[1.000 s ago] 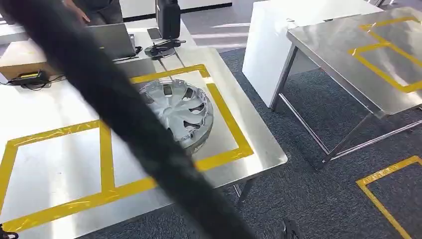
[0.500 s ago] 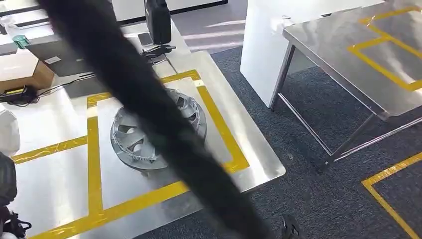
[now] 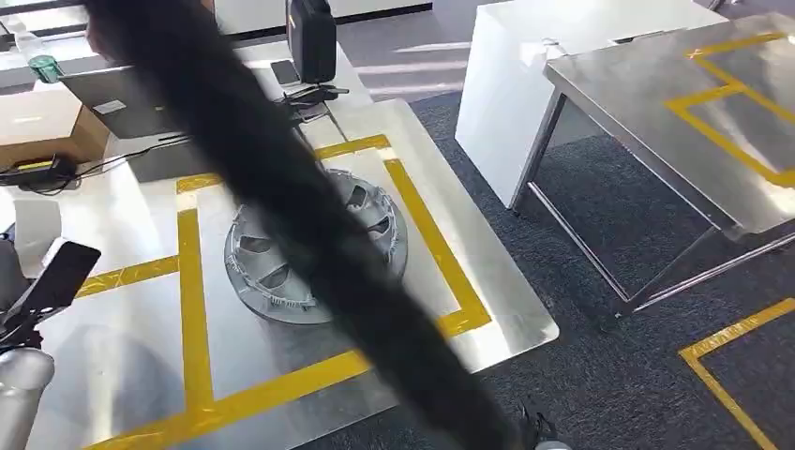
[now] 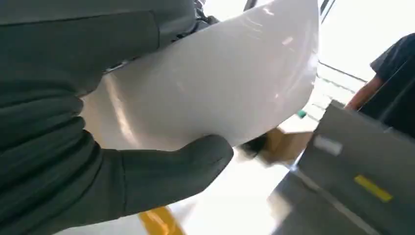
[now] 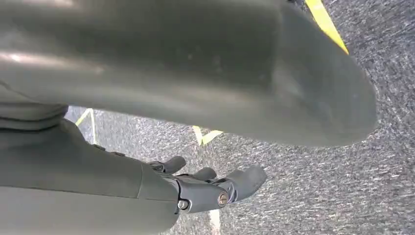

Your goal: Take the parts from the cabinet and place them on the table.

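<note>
In the left wrist view my left hand grips a glossy white part, thumb pressed on its face. In the head view that white part shows at the left edge, above the table, with my silver left forearm below it. A silver wheel cover lies flat inside the right yellow-taped square on the table, partly hidden by a blurred black strap close to the camera. My right hand hangs over the carpet with its fingers apart, holding nothing.
A grey laptop, a cardboard box and a black stand crowd the table's far end. A person's arm is beyond the laptop. A second taped steel table and a white cabinet stand to the right, across carpet.
The camera has moved only slightly, shifting the whole scene a little. My left arm with the white part has come further into the picture at the lower left. The wheel cover stays in its square.
</note>
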Robot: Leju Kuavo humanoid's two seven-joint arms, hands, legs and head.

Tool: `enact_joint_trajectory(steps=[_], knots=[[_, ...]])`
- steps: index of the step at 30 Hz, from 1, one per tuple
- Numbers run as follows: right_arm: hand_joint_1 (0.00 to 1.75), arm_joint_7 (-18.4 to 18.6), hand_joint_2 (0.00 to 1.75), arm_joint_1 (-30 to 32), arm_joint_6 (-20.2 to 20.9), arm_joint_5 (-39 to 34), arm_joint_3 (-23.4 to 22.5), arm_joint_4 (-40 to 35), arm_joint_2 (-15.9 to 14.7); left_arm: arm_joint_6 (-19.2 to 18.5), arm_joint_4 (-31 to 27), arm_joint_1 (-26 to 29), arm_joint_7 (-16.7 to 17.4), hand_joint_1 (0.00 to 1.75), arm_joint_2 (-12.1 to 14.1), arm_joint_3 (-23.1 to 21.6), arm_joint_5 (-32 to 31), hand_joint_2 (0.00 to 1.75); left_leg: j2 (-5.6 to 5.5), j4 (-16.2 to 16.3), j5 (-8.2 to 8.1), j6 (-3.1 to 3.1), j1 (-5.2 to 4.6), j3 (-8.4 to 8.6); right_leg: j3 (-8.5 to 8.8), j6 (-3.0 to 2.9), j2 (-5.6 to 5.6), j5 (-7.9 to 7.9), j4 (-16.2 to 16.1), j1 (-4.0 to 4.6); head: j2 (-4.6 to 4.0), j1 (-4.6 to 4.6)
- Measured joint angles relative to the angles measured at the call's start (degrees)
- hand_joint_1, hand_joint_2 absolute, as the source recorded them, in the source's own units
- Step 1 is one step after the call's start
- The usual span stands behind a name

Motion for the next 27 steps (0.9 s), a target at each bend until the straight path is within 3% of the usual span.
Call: enact_joint_trajectory(steps=[3, 6, 19, 20, 25, 26, 27], knots=[[0.00, 0.39, 0.00, -0.10, -0.04, 0.00, 0.00, 0.02, 0.00, -1.38, 4.17, -0.55, 3.97, 1.75, 0.92, -1.94, -1.09, 1.75, 0.20, 0.00, 0.00, 0.00, 0.00, 0.05, -0.03, 0.13, 0.07, 0.07, -0.03, 0.01, -0.02, 0.00], [0.00, 1.01, 0.00, -0.10, -0.15, 0.02, 0.00, 0.02, 0.00, -1.68, 6.98, -0.60, 5.13, 1.75, 1.70, -3.03, -1.18, 1.75, 0.19, -0.07, 0.01, 0.00, 0.00, 0.10, -0.02, 0.20, 0.07, 0.05, -0.03, 0.01, -0.02, -0.02], [0.00, 1.25, 0.00, -0.22, -0.24, 1.22, 1.03, 0.02, -0.02, 0.98, 10.85, -0.50, -0.54, 1.75, 1.49, -3.27, 1.51, 1.75, 0.17, -0.44, 0.06, -0.07, 0.04, 0.36, 0.00, 0.16, 0.03, 0.01, -0.03, 0.00, 0.00, -0.02], [0.00, 1.36, 0.00, -0.22, -0.35, 1.22, 1.03, 0.02, -0.02, 1.22, 10.90, -0.50, -1.17, 0.00, 1.27, -3.27, 1.51, 1.75, 0.16, -0.44, 0.06, -0.07, 0.04, 0.36, 0.01, 0.15, 0.03, 0.00, -0.03, 0.00, -0.02, -0.02], [0.00, 1.81, 0.00, -0.29, -0.68, 1.25, 1.03, 0.02, 0.00, 3.54, 10.90, -0.53, -4.17, 0.00, -0.75, -3.27, 1.03, 1.75, 0.18, -0.46, 0.06, -0.08, 0.03, 0.41, 0.05, 0.13, 0.02, -0.02, -0.03, 0.03, -0.02, -0.02], [0.00, 1.90, 0.00, -0.28, -0.70, 1.23, 1.03, 0.02, 0.00, 3.57, 10.90, -0.53, -4.56, 0.00, -1.22, -3.27, 0.92, 0.00, 0.19, -0.46, 0.06, -0.08, 0.03, 0.42, 0.05, 0.13, 0.03, -0.02, -0.03, 0.03, -0.02, 0.00], [0.00, 1.95, 0.00, -0.28, -0.68, 1.22, 1.03, 0.02, 0.00, 3.52, 10.90, -0.56, -4.78, 0.00, -1.62, -3.27, 0.88, 0.00, 0.19, -0.46, 0.06, -0.07, 0.03, 0.42, 0.06, 0.13, 0.03, -0.01, -0.03, 0.03, 0.00, -0.02]])
